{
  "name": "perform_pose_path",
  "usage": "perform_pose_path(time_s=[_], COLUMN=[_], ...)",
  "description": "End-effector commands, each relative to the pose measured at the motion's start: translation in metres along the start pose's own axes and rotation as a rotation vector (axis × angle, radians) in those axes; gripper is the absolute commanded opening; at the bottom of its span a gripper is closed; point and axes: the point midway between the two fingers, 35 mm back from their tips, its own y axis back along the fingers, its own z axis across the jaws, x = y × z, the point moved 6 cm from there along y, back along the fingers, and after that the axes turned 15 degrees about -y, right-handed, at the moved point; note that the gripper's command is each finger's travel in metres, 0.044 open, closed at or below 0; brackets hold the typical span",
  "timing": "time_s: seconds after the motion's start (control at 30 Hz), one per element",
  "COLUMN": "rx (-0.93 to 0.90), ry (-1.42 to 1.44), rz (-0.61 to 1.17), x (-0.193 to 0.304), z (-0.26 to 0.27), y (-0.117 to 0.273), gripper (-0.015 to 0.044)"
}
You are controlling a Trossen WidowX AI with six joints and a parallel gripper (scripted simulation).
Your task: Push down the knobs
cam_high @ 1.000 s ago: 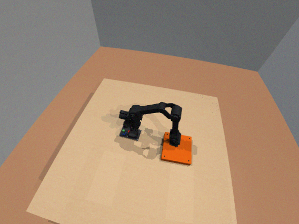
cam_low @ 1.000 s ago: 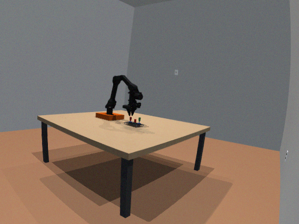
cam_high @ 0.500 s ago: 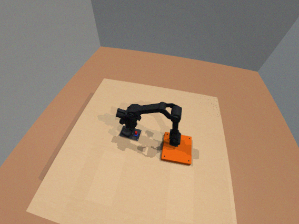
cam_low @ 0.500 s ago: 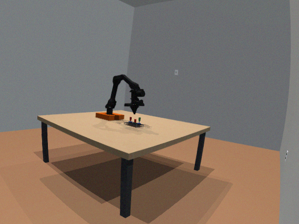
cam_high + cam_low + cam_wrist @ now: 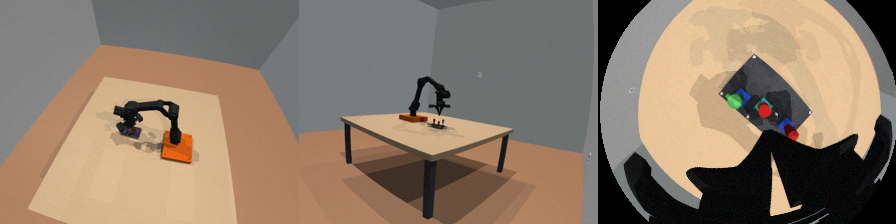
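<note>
The dark circuit board (image 5: 133,136) (image 5: 765,77) stands on the table. A green knob (image 5: 443,121) (image 5: 734,101) and a dark red knob (image 5: 434,120) (image 5: 793,134) stand over blue potentiometers at opposite ends. A bright red knob (image 5: 438,122) (image 5: 764,110) stands over the teal potentiometer between them and looks lower than the other two in the exterior view. My gripper (image 5: 439,114) (image 5: 767,133) is shut and empty, with its tips above the knobs. In the wrist view the tips overlap the board's edge near the dark red knob. The exact seating of each knob is too small to tell.
The arm's orange base (image 5: 177,156) (image 5: 413,118) sits on the wooden table (image 5: 147,184) (image 5: 391,131), to the right of the board in the top view. The arm reaches over from it, and shadows lie around the board.
</note>
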Motion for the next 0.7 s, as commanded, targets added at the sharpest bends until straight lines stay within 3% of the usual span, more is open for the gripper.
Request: perform_pose_path(time_s=[0.0,0.67], rx=[0.009,0.036], ry=[-0.138,-0.825], rz=[0.005,0.005], x=[-0.002,-0.012], z=[0.004,0.021], y=[0.001,0.007], gripper=[0.0,0.0])
